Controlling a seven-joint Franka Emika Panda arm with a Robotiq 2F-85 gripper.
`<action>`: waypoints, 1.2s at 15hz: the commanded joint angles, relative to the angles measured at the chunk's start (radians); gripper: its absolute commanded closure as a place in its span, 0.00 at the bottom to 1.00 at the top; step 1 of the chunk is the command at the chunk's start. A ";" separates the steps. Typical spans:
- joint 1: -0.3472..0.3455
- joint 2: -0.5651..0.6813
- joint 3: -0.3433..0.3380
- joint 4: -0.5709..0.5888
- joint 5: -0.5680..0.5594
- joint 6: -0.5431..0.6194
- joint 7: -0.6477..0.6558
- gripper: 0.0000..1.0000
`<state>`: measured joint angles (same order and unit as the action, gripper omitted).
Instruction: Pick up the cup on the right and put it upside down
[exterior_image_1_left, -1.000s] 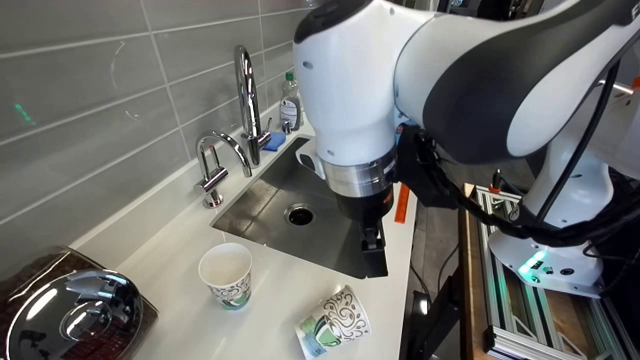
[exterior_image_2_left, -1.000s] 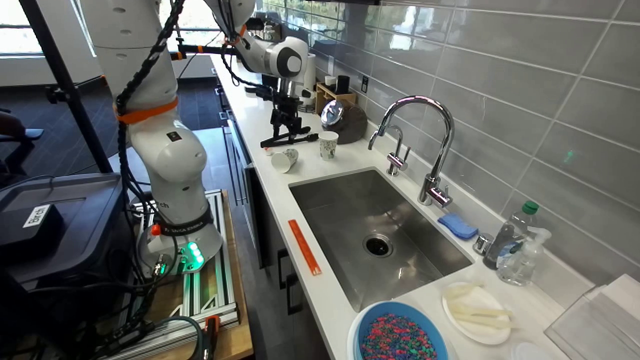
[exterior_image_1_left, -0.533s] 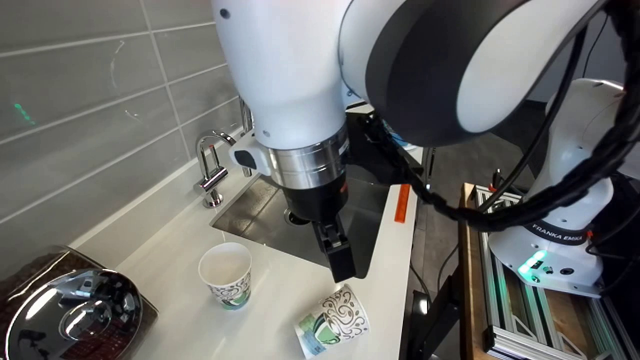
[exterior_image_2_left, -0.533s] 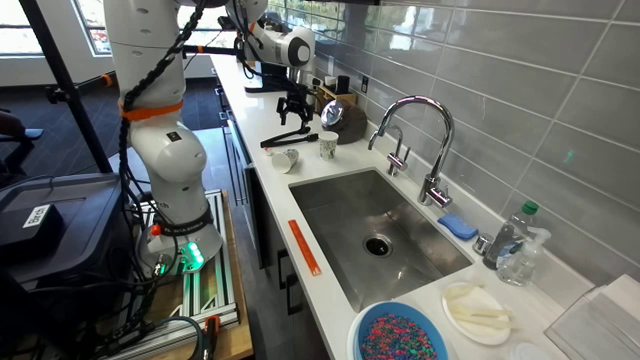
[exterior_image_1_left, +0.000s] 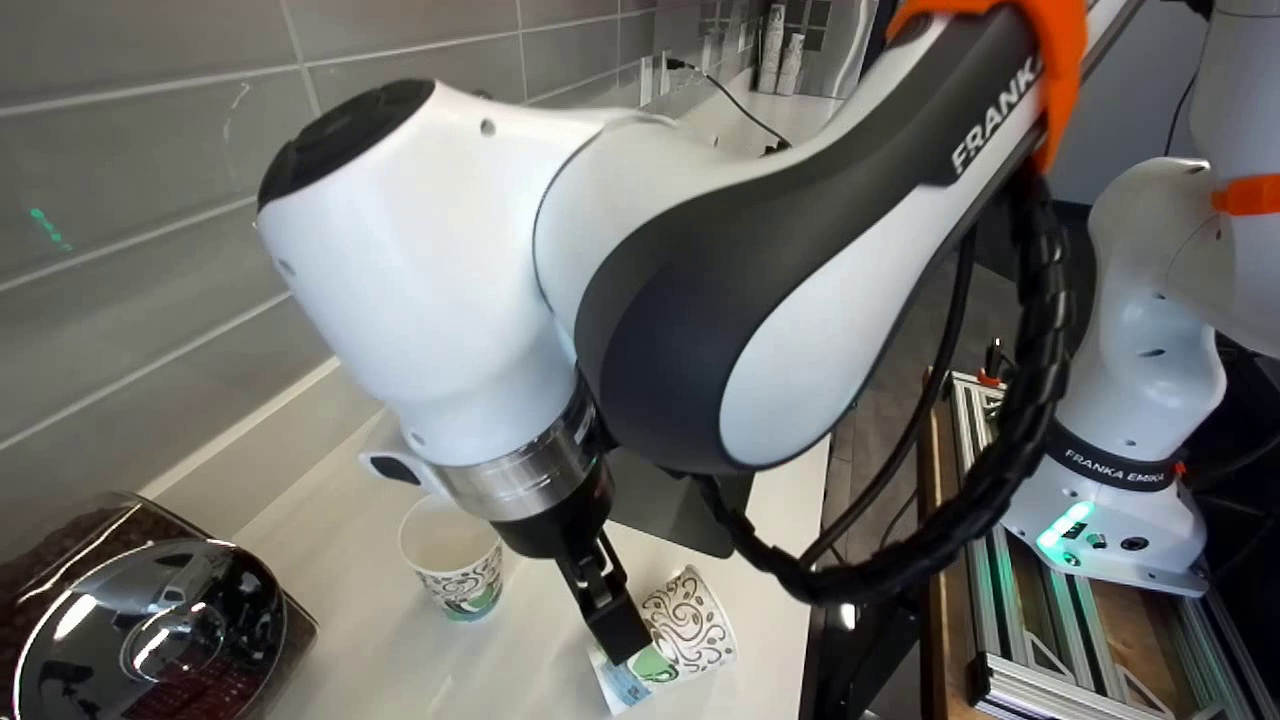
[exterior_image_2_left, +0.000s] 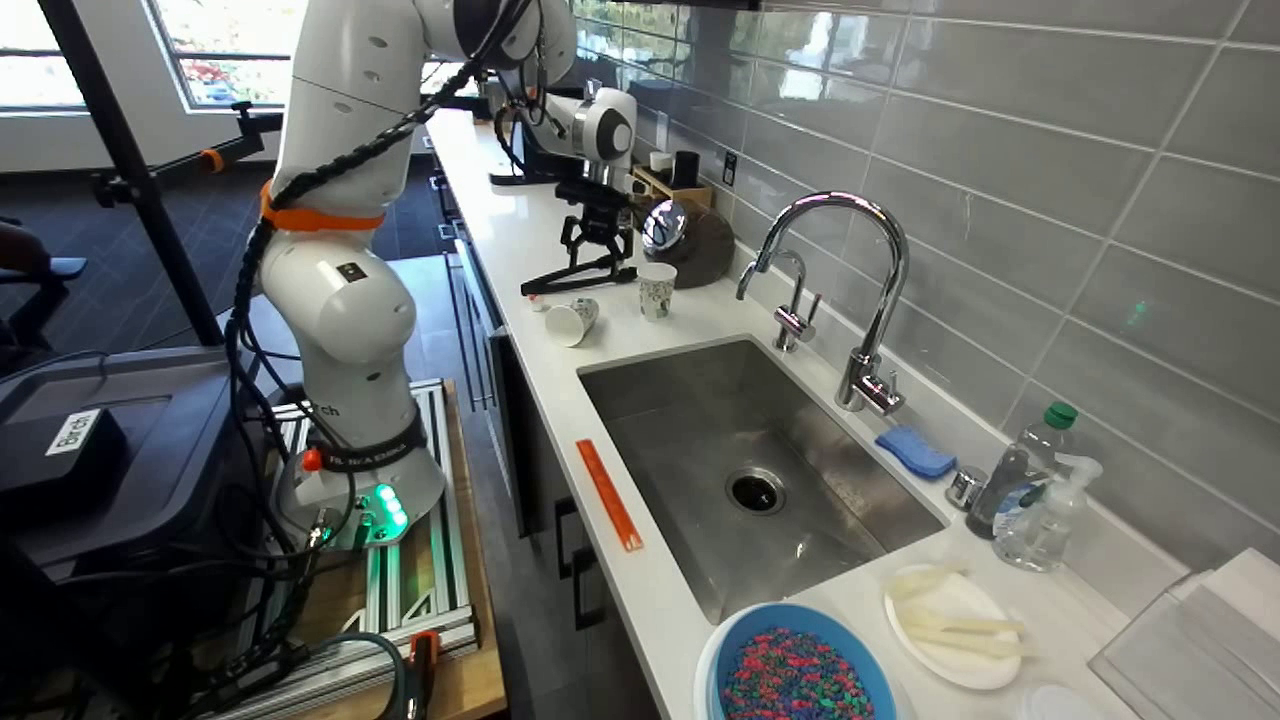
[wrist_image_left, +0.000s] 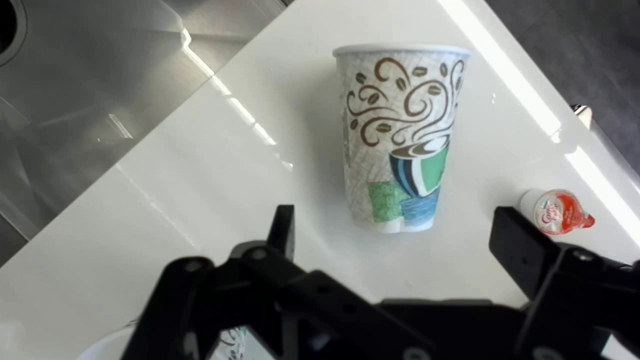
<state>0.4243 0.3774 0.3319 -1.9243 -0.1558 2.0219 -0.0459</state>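
One paper cup (wrist_image_left: 400, 135), presumably the target, lies on its side on the desk (wrist_image_left: 240, 170), mouth away from the end effector (wrist_image_left: 399, 237), whose jaws stand wide, holding nothing. For a sound grasp: centre the cup between them, descend clear of the red-and-white pod (wrist_image_left: 554, 212), then squeeze lightly, since paper may crumple.

In an exterior view, a tapered, swirl-printed white paper cup (exterior_image_1_left: 699, 622) lying on its side is partly hidden by the black, angular robot gripper (exterior_image_1_left: 619, 636).
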 joint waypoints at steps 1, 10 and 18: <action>0.034 0.100 0.001 0.099 -0.029 -0.062 -0.015 0.00; 0.072 0.182 -0.010 0.137 -0.044 -0.055 -0.005 0.00; 0.076 0.215 -0.025 0.127 -0.070 -0.013 0.005 0.00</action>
<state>0.4853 0.5685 0.3208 -1.8057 -0.1998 1.9842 -0.0499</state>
